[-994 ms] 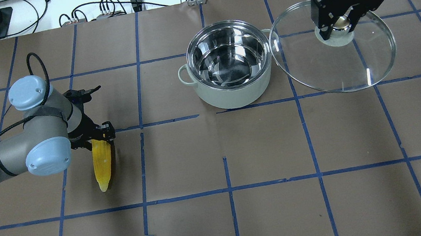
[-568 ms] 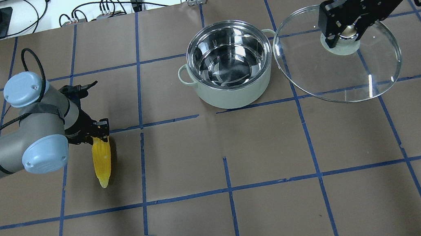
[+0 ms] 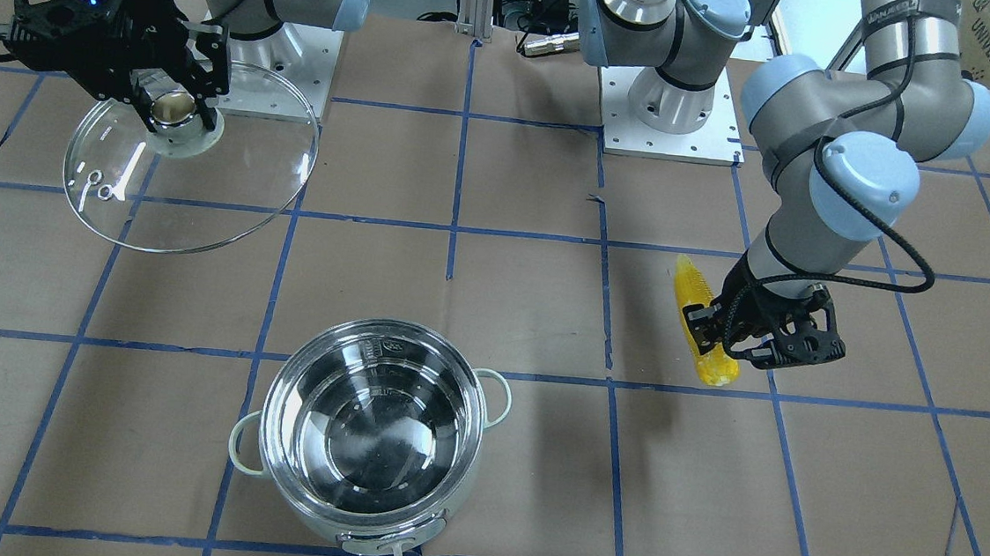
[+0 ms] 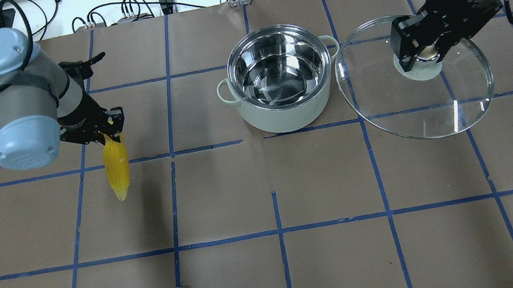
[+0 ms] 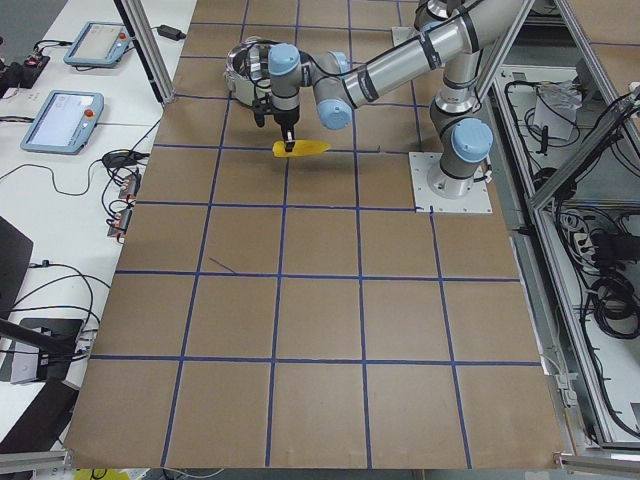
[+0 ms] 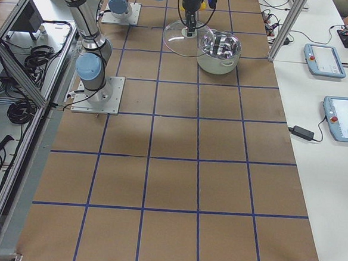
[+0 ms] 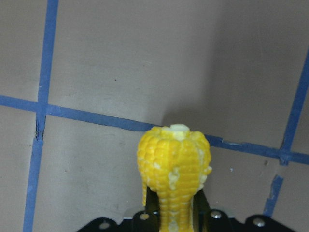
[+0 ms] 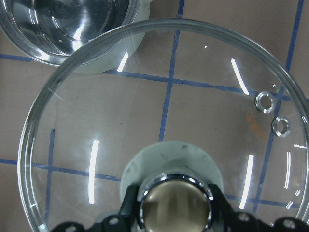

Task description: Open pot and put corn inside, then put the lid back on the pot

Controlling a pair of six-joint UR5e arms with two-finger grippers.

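Note:
The open steel pot [image 4: 280,79] stands empty at the table's middle back; it also shows in the front view [image 3: 370,436]. My left gripper [image 4: 102,132] is shut on the yellow corn [image 4: 117,166] and holds it lifted above the table, left of the pot, pointed end toward the robot. In the front view the corn [image 3: 703,323] hangs from that gripper [image 3: 742,342]. The left wrist view shows the corn [image 7: 174,169] between the fingers. My right gripper [image 4: 424,51] is shut on the knob of the glass lid [image 4: 418,96], held right of the pot. The lid [image 8: 159,121] fills the right wrist view.
Brown paper with a blue tape grid covers the table [image 4: 280,241]. Cables and boxes lie along the far edge [image 4: 127,11]. The arm bases stand on white plates at the robot's side [image 3: 675,124].
My left gripper has lifted the corn and carried it away from the robot. My right gripper has moved the lid a little to the right and toward the robot.

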